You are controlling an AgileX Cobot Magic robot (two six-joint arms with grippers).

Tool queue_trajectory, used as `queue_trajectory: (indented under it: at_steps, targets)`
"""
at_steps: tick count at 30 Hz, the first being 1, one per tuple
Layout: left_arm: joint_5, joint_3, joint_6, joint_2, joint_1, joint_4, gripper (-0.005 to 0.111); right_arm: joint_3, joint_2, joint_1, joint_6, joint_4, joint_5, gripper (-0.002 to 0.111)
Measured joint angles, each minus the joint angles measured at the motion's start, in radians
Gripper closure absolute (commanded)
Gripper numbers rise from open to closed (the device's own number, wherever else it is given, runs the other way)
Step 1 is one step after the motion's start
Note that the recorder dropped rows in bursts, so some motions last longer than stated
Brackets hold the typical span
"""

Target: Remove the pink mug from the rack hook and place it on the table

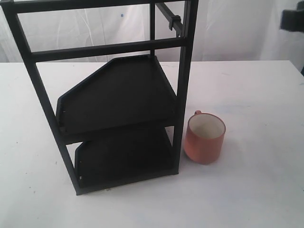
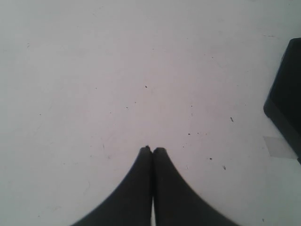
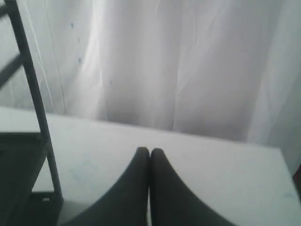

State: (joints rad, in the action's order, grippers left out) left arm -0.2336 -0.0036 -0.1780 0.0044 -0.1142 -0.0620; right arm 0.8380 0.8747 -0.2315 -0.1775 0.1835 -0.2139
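The pink mug [image 1: 204,137] stands upright on the white table [image 1: 256,185], just right of the rack's front right post, its cream inside showing and its small handle turned to the back. The rack hook [image 1: 171,18], a thin black bar with a blocky clamp, sticks out bare near the top of the black rack [image 1: 116,95]. My left gripper [image 2: 152,149] is shut with nothing in it, over bare tabletop. My right gripper [image 3: 150,150] is shut too, empty, above the table facing the curtain. A dark part of the right arm [image 1: 292,19] shows at the exterior view's upper right edge.
The rack has two black shelves, an upper one [image 1: 118,92] and a lower one [image 1: 126,156]. A white curtain [image 3: 188,61] hangs behind the table. A rack post [image 3: 33,94] stands beside the right gripper, and a dark rack corner [image 2: 287,99] lies near the left gripper.
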Motion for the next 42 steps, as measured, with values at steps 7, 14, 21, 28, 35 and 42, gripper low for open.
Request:
queue_trajectory:
  at_steps: [7, 14, 21, 28, 35, 42]
  targets:
    - [0.000, 0.000, 0.000, 0.000, 0.000, 0.000, 0.107, -0.134, -0.318, 0.000, 0.000, 0.114, 0.059, 0.108]
    - [0.000, 0.000, 0.000, 0.000, 0.000, 0.000, 0.107, -0.281, -0.429, 0.000, 0.123, 0.202, 0.249, 0.108]
    - [0.000, 0.000, 0.000, 0.000, 0.000, 0.000, 0.107, -0.400, -0.335, 0.000, 0.067, 0.092, 0.373, 0.108]
    - [0.000, 0.000, 0.000, 0.000, 0.000, 0.000, 0.107, -0.429, -0.327, 0.000, -0.023, 0.053, 0.188, 0.108]
    - [0.000, 0.000, 0.000, 0.000, 0.000, 0.000, 0.107, -0.429, -0.327, 0.000, -0.039, 0.050, 0.050, 0.108]
    - [0.000, 0.000, 0.000, 0.000, 0.000, 0.000, 0.107, -0.429, -0.405, 0.174, -0.041, -0.020, -0.007, 0.108]
